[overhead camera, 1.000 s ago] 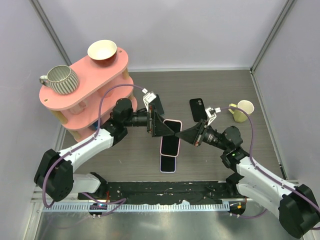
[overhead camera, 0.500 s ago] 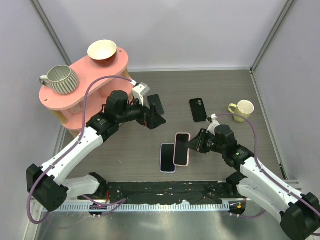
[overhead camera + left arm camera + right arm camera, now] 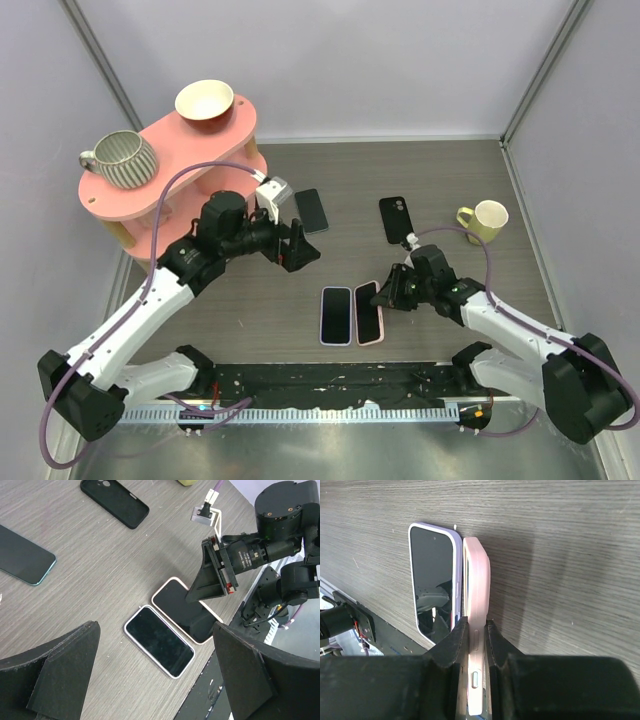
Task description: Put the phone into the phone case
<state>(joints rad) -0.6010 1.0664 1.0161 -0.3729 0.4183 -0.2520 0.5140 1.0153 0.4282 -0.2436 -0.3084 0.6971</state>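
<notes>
My right gripper (image 3: pixel 385 293) (image 3: pixel 476 622) is shut on the long edge of a phone in a pink case (image 3: pixel 368 312) (image 3: pixel 185 611) (image 3: pixel 476 595). That phone is tilted up on its side, right beside a lavender-rimmed phone (image 3: pixel 336 314) (image 3: pixel 159 641) (image 3: pixel 432 580) lying flat, screen up. A black phone case (image 3: pixel 396 219) (image 3: pixel 115 502) lies further back on the table. My left gripper (image 3: pixel 298 250) (image 3: pixel 155 630) hangs wide open above the table, left of and behind both phones, holding nothing.
A dark phone (image 3: pixel 311 210) (image 3: pixel 22 555) lies behind the left gripper. A yellow mug (image 3: pixel 487 220) stands at the right. A pink three-tier shelf (image 3: pixel 170 170) at back left carries a striped mug (image 3: pixel 122 158) and a bowl (image 3: pixel 205 102). The table's front edge runs just below the phones.
The left gripper drew back to the left from the pink-cased phone. The right gripper carried that phone down beside the lavender-rimmed one.
</notes>
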